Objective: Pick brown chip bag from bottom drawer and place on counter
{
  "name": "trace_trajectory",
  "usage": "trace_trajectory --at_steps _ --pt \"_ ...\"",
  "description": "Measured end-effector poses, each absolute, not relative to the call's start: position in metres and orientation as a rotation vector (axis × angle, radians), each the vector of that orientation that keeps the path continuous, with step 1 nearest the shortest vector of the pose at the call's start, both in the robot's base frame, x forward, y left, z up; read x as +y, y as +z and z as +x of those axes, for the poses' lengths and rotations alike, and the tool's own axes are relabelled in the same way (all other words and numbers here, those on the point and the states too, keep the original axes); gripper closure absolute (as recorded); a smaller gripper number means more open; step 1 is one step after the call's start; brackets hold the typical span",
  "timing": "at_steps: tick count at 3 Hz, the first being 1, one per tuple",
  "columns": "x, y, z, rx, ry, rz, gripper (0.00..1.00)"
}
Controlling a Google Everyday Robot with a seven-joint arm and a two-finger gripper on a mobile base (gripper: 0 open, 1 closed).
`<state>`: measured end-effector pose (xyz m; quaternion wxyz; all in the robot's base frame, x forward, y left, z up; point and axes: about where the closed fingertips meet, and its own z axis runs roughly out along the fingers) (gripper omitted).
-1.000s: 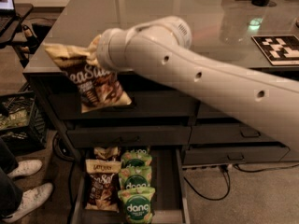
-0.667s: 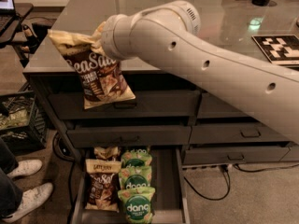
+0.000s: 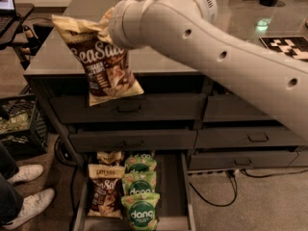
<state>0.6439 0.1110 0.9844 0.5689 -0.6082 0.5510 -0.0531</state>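
My hand point(image 3: 109, 25) is pinching the brown chip bag point(image 3: 103, 66) by its top, dangling it at upper left, across the tabletop point(image 3: 91, 1) front edge.

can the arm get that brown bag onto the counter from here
Probably yes: the tool holds the brown bag above the front left edge of the counter, and nothing stands on that corner.

gripper point(image 3: 107, 19) holds brown chip bag point(image 3: 103, 66) aloft at the counter point(image 3: 53, 61) front edge.
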Motion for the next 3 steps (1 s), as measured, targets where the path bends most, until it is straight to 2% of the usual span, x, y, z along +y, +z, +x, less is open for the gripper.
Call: trace_trajectory --at_steps 3 --pt "0.061 1.072 0.701 1.270 -0.283 -1.390 1.00"
